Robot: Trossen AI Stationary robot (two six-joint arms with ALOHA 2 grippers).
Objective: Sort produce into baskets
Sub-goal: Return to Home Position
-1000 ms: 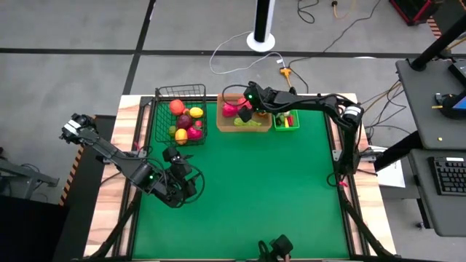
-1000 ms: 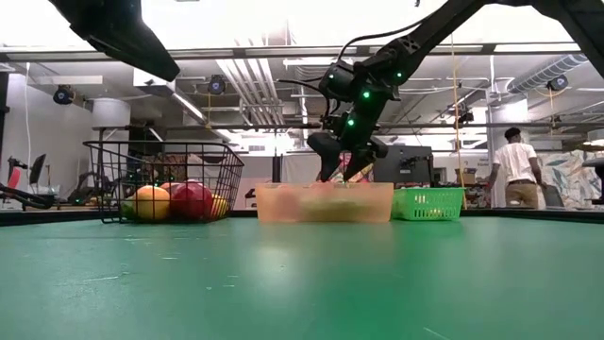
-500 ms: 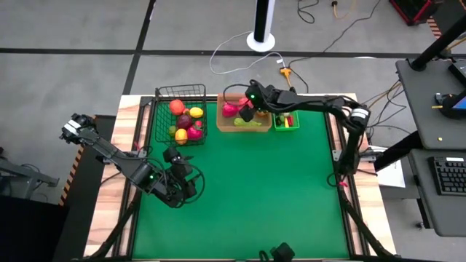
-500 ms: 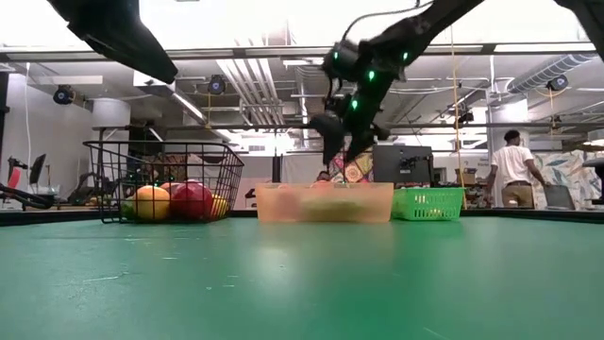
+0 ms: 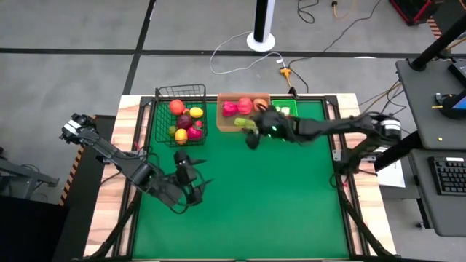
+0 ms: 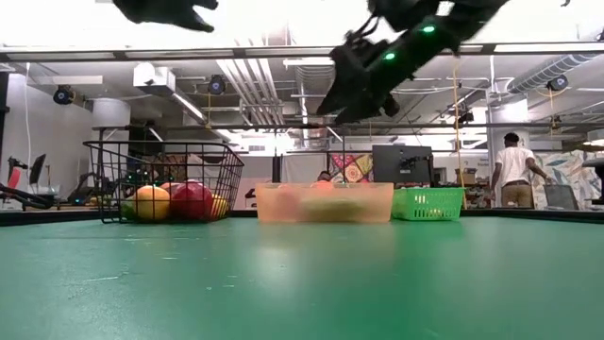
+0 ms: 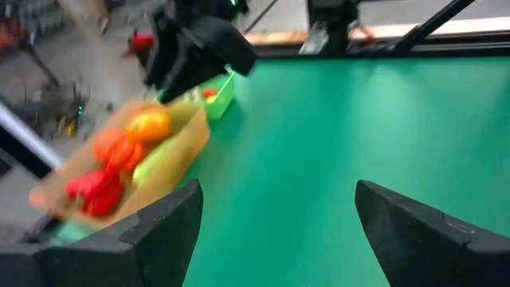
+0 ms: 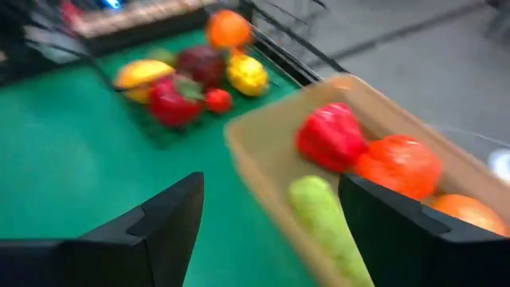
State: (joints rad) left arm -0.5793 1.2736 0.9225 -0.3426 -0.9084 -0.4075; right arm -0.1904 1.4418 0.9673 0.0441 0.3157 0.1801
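The produce lies sorted in the baskets at the table's far edge. The black wire-mesh basket holds round red, orange, yellow and purple pieces. The tan tray holds a red piece, orange pieces and a green cucumber. The green bin stands to its right. My right gripper hangs open just in front of the tray, above the mat, with nothing between its fingers. My left gripper hangs open over the near left of the mat, also with nothing in it.
The green mat lies bare in the middle and toward the near edge. In the low view, a person stands in the room far behind the table. Cables and a white post base lie on the floor beyond the far edge.
My right gripper has drawn back from over the tan tray toward the table's near edge, rising and tipping its fingers up toward level. My left gripper has tipped upward and turned a little at the wrist while its arm stayed in place. The produce has kept still.
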